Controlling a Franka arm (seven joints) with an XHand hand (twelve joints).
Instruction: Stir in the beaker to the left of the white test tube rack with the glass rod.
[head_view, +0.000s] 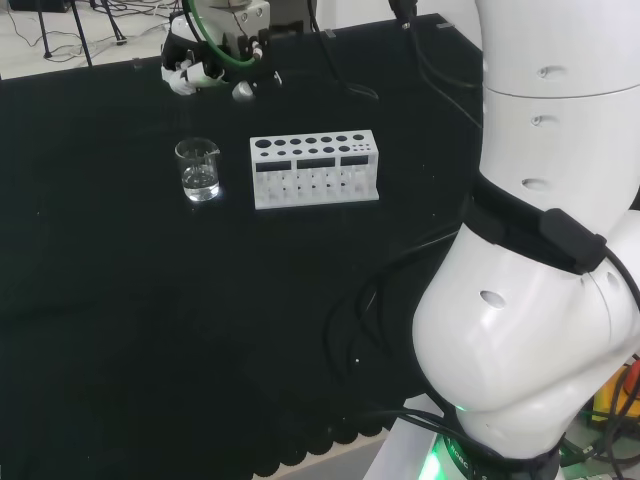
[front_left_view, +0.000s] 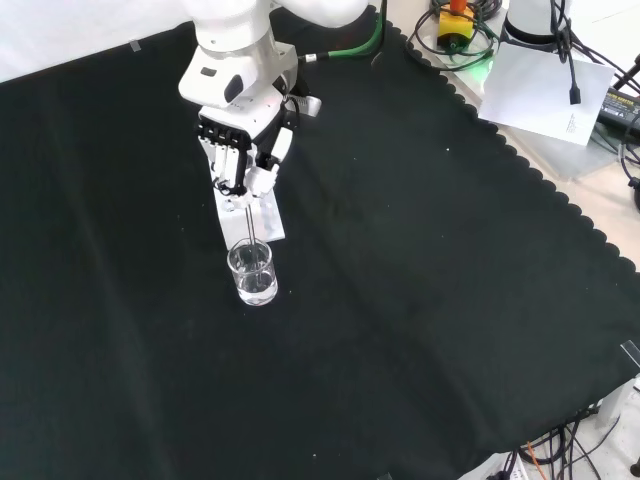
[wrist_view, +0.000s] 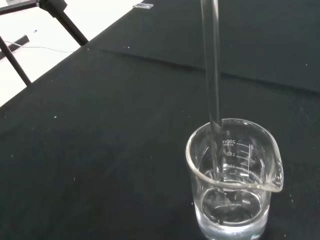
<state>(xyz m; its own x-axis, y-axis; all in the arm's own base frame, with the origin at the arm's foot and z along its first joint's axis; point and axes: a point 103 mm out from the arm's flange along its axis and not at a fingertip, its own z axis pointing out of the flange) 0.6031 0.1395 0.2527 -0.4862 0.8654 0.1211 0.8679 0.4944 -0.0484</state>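
A clear glass beaker (head_view: 198, 170) with a little clear liquid stands left of the white test tube rack (head_view: 315, 168) in the head view. The black and white hand (front_left_view: 240, 150) hangs above the beaker (front_left_view: 252, 273), its fingers curled round a thin glass rod (front_left_view: 248, 222) that points straight down. In the wrist view the rod (wrist_view: 211, 60) drops past the rim into the beaker (wrist_view: 232, 185); its lower end sits inside the glass, near the wall away from the spout. The head view shows the hand (head_view: 205, 75) above and beyond the beaker.
In the front view the rack (front_left_view: 265, 215) lies just behind the beaker, partly hidden by the hand. Black cloth (front_left_view: 420, 300) spreads around both. Cables and boxes (front_left_view: 470, 30) sit off the cloth at that view's upper right. The arm's white links (head_view: 540, 250) stand at the head view's right.
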